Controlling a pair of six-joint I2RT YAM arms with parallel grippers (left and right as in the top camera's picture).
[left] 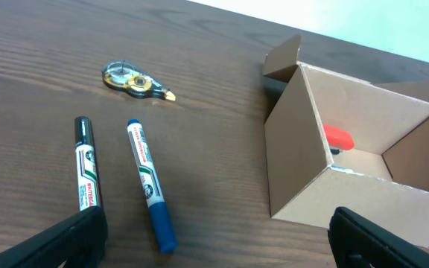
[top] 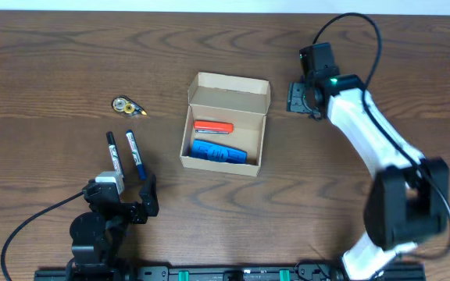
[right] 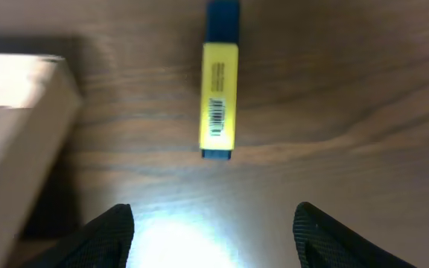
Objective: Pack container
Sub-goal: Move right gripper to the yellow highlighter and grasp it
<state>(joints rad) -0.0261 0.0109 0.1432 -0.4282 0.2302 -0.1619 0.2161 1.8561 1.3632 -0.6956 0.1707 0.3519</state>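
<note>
The cardboard box (top: 230, 87) is sitting open mid-tabletop, while the right tool (top: 295, 97) is hovering beside the box's right wall, spread wide and empty above a yellow highlighter (right: 219, 104), and the left tool (top: 121, 195) is standing wide and empty near the box's left front corner.

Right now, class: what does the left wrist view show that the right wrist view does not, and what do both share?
Only the left wrist view: a black marker, a blue marker and a correction tape roller lying on the table, and a red item inside the open container. Only the right wrist view: a yellow highlighter with a blue cap. Both: the wooden table, part of the container, and an open gripper, the left gripper in one, the right gripper in the other.
</note>
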